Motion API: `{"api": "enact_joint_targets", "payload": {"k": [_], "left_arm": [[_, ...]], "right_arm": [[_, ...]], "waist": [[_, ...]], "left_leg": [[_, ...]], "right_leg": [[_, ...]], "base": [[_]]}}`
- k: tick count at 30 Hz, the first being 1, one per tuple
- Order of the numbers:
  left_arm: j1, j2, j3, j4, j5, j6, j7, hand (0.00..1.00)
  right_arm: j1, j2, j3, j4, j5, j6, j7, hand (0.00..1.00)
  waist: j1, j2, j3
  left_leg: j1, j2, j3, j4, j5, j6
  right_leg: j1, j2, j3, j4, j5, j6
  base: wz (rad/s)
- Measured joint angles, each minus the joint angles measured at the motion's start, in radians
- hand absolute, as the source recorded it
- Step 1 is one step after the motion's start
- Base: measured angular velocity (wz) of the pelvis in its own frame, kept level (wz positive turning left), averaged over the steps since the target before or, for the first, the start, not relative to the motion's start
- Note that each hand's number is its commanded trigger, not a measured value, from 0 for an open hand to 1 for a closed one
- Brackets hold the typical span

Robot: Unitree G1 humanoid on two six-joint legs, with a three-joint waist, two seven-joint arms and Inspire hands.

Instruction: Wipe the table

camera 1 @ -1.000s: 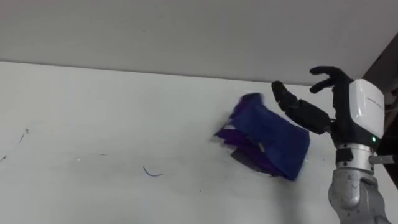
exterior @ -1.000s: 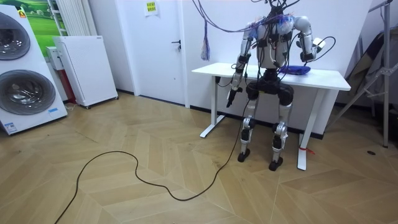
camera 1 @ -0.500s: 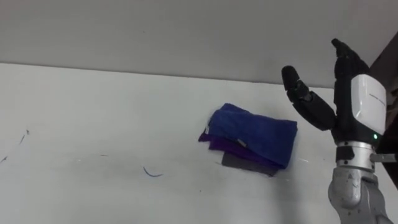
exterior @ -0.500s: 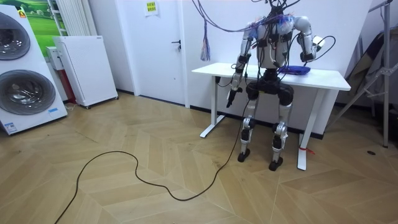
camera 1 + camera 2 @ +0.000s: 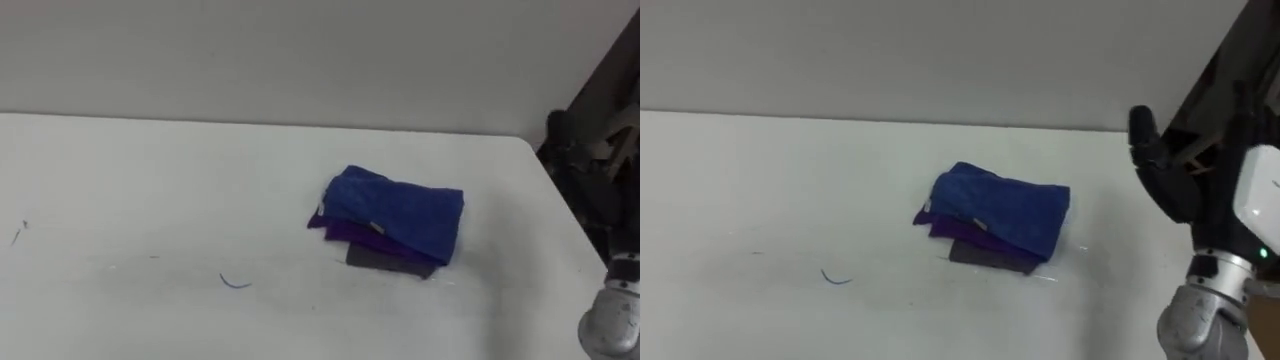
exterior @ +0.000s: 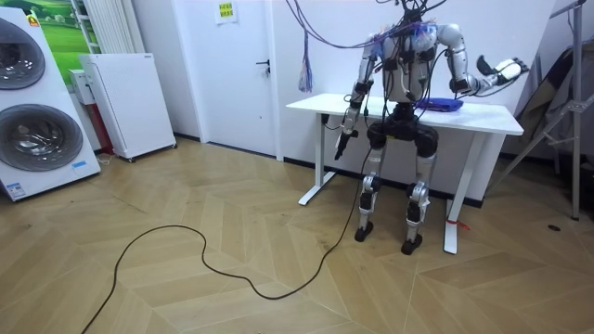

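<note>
A folded blue cloth (image 5: 395, 214) over a purple layer lies on the white table (image 5: 150, 180), right of the middle; nothing touches it. My right hand (image 5: 1168, 182) hangs in the air to the cloth's right, past the table's right edge, its fingers straight and holding nothing. In the room view I stand at the table (image 6: 316, 104) with my right arm stretched out to the room view's right, that right hand (image 6: 506, 68) above the table's end and the cloth (image 6: 444, 105) beside my body. My left hand (image 6: 342, 147) hangs low by my side, below the tabletop.
A short blue pen mark (image 5: 235, 283) and a faint dark mark (image 5: 18, 232) show on the tabletop left of the cloth. A wall runs behind the table. Two washing machines (image 6: 37, 139), a white cabinet (image 6: 130, 102) and a floor cable (image 6: 186, 250) lie behind me.
The cloth dropped from beside my right hand and settled folded on the table. The right hand opened, rose and swung out to the right, beyond the table's edge.
</note>
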Motion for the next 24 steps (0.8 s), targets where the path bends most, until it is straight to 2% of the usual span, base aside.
{"api": "enact_joint_targets", "payload": {"k": [4,5,6,7,10,17,18,22,24], "left_arm": [[0.011,-0.004,0.017,-0.022,0.000,0.001,0.000,0.00],[0.016,-0.004,0.025,-0.028,0.001,0.001,0.000,0.00],[0.017,-0.004,0.030,-0.034,0.001,0.002,0.000,0.00],[0.017,-0.004,0.032,-0.042,0.001,0.003,0.001,0.00],[0.034,0.002,0.042,-0.053,-0.035,0.002,0.021,0.00],[0.055,0.001,0.065,-0.062,-0.078,0.000,0.033,0.00],[0.059,0.001,0.065,-0.062,-0.079,0.000,0.037,0.00],[0.051,0.001,0.068,-0.070,-0.080,0.001,0.043,0.00],[0.043,-0.001,0.067,-0.061,-0.080,0.001,0.043,0.00]], "right_arm": [[0.003,0.000,-0.052,0.151,0.136,0.000,-0.011,0.00],[0.004,0.000,-0.080,0.200,0.188,0.004,-0.014,0.00],[0.008,0.000,-0.106,0.230,0.239,0.011,-0.021,0.00],[0.008,0.000,-0.115,0.246,0.266,0.011,-0.032,0.00],[0.007,-0.007,-0.143,0.364,0.404,0.008,-0.086,0.00],[0.029,-0.010,-0.235,0.589,0.830,0.007,-0.131,0.00],[0.030,-0.010,-0.239,0.616,0.850,0.007,-0.131,0.00],[0.048,0.004,-0.282,0.730,1.038,0.007,-0.133,0.00],[0.065,0.018,-0.284,0.803,1.075,0.007,-0.114,0.00]], "waist": [[-0.014,-0.001,-0.0001],[-0.015,-0.010,-0.0011],[-0.018,-0.007,0.0029],[-0.022,-0.006,0.0029],[-0.043,-0.011,-0.0007],[-0.095,-0.011,0.0005],[-0.099,-0.009,0.0017],[-0.119,-0.008,-0.0008],[-0.122,-0.005,-0.0019]], "left_leg": [[0.001,0.001,0.004,-0.001,-0.003,-0.004],[0.002,0.001,0.006,-0.001,-0.003,-0.004],[0.001,0.002,0.008,0.000,-0.003,-0.004],[0.000,0.002,0.008,0.000,-0.003,-0.004],[0.003,0.002,0.010,0.000,-0.007,-0.004],[0.003,0.005,0.010,-0.001,-0.008,-0.006],[0.003,0.005,0.010,-0.001,-0.008,-0.006],[0.003,0.006,0.014,-0.002,-0.008,-0.007],[0.005,0.007,0.013,-0.001,-0.009,-0.007]], "right_leg": [[-0.002,0.000,0.002,0.001,-0.001,0.001],[-0.002,0.001,0.005,0.002,-0.001,0.001],[-0.003,0.001,0.007,0.001,-0.001,0.001],[-0.004,0.001,0.007,0.001,-0.001,0.001],[-0.005,0.001,0.008,0.000,-0.006,0.003],[-0.005,0.004,0.010,-0.003,-0.005,0.002],[-0.005,0.004,0.009,-0.004,-0.005,0.001],[-0.007,0.005,0.013,-0.002,-0.005,0.000],[-0.004,0.006,0.014,-0.004,-0.005,0.000]], "base": [[-0.01],[-0.04],[-0.03],[0.00],[0.00],[-0.01],[-0.03],[-0.02],[0.00]]}}
